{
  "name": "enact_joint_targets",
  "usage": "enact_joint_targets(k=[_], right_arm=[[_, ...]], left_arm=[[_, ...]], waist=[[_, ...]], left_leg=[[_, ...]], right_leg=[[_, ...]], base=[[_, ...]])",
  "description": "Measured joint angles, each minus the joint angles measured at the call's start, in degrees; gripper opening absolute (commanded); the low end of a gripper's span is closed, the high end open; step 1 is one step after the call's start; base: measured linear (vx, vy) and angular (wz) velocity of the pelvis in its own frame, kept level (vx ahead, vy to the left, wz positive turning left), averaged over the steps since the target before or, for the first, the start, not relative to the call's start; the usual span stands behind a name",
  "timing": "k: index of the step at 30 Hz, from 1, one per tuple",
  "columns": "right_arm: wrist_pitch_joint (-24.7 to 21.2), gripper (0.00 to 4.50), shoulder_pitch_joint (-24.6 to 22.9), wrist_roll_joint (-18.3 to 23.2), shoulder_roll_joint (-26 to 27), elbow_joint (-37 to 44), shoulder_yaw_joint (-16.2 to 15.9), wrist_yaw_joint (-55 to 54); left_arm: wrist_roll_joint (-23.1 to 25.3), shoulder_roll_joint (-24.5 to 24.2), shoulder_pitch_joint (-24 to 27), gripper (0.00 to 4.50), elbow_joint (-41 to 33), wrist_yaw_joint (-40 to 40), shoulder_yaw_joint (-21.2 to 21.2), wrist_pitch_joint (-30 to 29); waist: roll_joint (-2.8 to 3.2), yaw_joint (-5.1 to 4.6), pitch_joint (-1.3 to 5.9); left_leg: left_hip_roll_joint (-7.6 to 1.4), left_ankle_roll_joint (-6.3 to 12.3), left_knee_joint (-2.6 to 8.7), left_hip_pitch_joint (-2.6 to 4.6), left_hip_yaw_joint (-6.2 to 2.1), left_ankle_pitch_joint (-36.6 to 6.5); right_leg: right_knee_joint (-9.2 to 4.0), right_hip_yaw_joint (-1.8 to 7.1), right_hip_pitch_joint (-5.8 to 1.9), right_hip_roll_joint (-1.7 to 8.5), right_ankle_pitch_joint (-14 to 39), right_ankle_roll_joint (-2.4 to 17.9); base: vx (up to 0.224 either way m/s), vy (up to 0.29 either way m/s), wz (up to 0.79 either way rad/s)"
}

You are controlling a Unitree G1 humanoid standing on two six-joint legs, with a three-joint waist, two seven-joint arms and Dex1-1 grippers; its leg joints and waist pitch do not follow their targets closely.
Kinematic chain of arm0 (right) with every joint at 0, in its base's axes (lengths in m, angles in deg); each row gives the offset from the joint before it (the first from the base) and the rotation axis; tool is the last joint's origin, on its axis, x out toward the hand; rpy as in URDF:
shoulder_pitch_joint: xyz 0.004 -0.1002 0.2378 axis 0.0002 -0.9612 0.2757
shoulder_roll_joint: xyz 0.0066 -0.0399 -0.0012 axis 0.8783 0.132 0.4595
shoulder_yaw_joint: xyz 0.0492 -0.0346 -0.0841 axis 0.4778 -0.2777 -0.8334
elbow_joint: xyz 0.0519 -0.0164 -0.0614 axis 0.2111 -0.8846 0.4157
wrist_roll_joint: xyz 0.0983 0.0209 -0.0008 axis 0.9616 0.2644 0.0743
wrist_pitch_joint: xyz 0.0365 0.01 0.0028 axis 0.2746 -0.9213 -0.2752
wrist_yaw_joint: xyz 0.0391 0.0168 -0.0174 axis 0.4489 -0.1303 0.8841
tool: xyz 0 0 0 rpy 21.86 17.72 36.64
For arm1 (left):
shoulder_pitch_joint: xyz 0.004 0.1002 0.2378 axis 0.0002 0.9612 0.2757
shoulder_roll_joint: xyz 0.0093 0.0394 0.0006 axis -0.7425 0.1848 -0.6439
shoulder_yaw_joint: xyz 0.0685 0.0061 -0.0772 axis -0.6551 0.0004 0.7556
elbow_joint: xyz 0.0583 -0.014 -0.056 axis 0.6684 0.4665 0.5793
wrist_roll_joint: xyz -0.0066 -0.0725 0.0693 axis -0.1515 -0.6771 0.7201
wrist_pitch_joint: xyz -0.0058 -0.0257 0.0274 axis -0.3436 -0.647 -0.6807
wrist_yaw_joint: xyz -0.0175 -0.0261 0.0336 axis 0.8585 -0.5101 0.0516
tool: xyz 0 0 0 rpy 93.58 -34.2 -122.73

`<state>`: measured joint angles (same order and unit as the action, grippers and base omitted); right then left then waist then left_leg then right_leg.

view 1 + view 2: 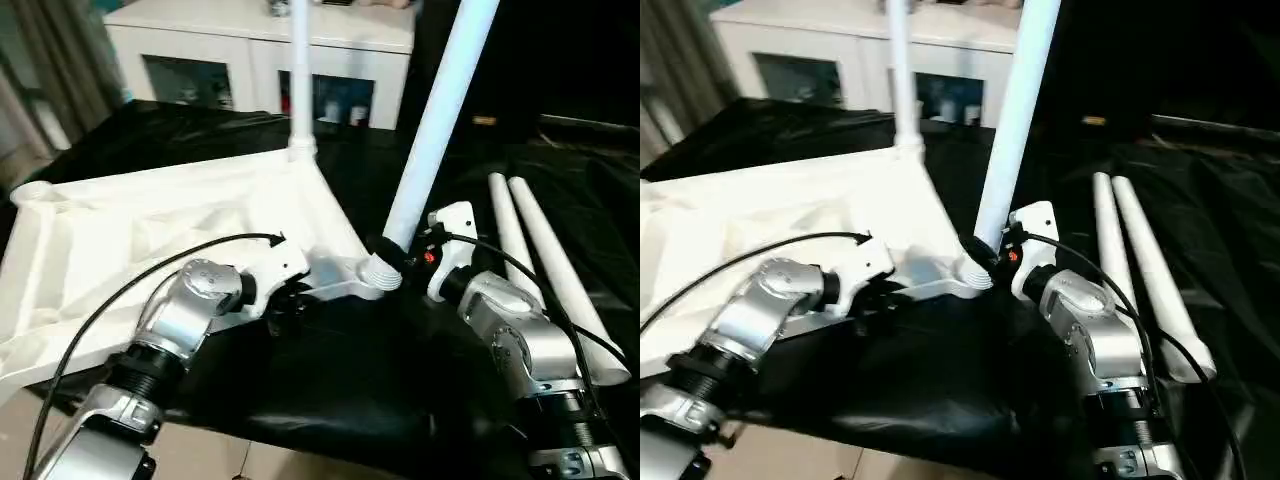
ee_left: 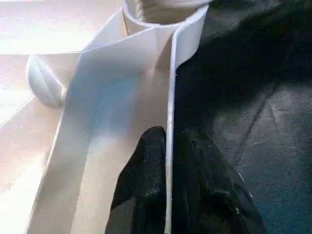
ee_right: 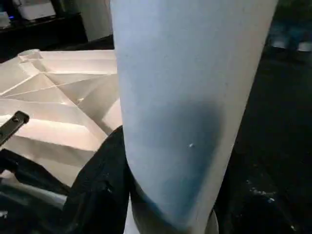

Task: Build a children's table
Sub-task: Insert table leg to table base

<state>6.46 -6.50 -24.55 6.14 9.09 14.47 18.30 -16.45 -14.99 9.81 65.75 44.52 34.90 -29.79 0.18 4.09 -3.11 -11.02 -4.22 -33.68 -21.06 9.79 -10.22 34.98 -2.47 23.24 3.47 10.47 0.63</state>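
Black-draped bench (image 1: 330, 390), glossy and creased, under both end effectors. Behind it, well beyond them, white cabinet (image 1: 240, 60) with glass doors.

Upside down on the bench, white plastic tabletop (image 1: 120, 230), ribbed underside up, corners rounded into lobes; stretching away from the left end effector (image 1: 285, 300) toward the far side. One slim white leg (image 1: 300, 70) upright in the far corner socket.

Just ahead of the right end effector (image 1: 400, 255), a second leg (image 1: 440, 110): long, smooth, tapered tube, tilted, its ridged lower end at the near corner socket. Two loose legs (image 1: 545, 270) side by side on the bench, beside the right forearm on its outer side.

Left end effector pinching the tabletop's thin rim: in the left wrist view, black fingers (image 2: 146, 195) on either side of the white edge, corner socket just ahead. Right end effector clasped around the tilted leg; in the right wrist view, pale tube close up between dark fingers (image 3: 102, 190), ribbed triangles of the underside beyond.
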Motion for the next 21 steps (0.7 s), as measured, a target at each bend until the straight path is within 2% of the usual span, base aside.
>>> enact_joint_targets(k=[4,13,14,19,20,21], right_arm=[[-0.04,1.89,0.0,0.0,-0.03,0.0,0.01,0.04],[-0.73,1.89,0.0,-0.01,-0.08,0.19,0.04,0.09],[-0.73,1.89,0.0,-0.01,-0.08,0.19,0.04,0.09],[-0.73,1.89,0.0,-0.01,-0.09,0.21,0.03,0.14],[-0.73,1.89,0.0,-0.01,-0.09,0.21,0.03,0.15],[-0.73,1.89,0.0,-0.01,-0.1,0.21,0.03,0.15]], left_arm=[[-0.02,0.05,0.13,1.07,-0.19,0.02,-0.02,-0.01],[0.07,0.47,-2.5,1.07,4.18,-0.05,-0.24,0.57],[-0.06,0.47,-2.63,0.78,4.3,0.13,-0.22,0.39],[-0.59,0.44,-3.34,0.65,5.34,1.2,-0.2,0.12],[-0.66,0.42,-3.48,0.35,5.55,1.32,-0.18,0.13],[-0.71,0.42,-3.65,0.26,5.81,1.49,-0.19,0.14]], waist=[[-0.01,0.23,-0.01],[-0.01,0.39,-0.01],[-0.01,0.39,-0.01],[-0.01,0.54,-0.01],[-0.01,0.6,-0.01],[-0.01,0.63,-0.01]], left_leg=[[0.0,-0.01,0.0,0.02,0.01,0.0],[0.0,-0.03,-0.02,0.07,0.0,0.03],[0.0,-0.04,-0.02,0.08,0.0,0.03],[0.0,-0.04,-0.02,0.07,0.0,0.03],[0.0,-0.04,-0.02,0.07,0.0,0.03],[-0.01,-0.04,-0.02,0.07,0.0,0.03]], right_leg=[[0.0,0.0,0.0,0.0,0.0,0.0],[0.04,0.02,-0.04,0.0,-0.01,0.01],[0.04,0.02,-0.04,0.0,-0.02,0.01],[0.04,0.02,-0.04,0.0,-0.02,0.01],[0.04,0.01,-0.04,0.0,-0.02,0.01],[0.04,0.01,-0.04,0.0,-0.02,0.01]], base=[[0.0,0.0,0.0],[0.0,0.0,0.0],[0.0,0.0,0.0],[0.0,0.0,0.0],[0.0,0.0,0.0],[0.0,0.0,0.0]])
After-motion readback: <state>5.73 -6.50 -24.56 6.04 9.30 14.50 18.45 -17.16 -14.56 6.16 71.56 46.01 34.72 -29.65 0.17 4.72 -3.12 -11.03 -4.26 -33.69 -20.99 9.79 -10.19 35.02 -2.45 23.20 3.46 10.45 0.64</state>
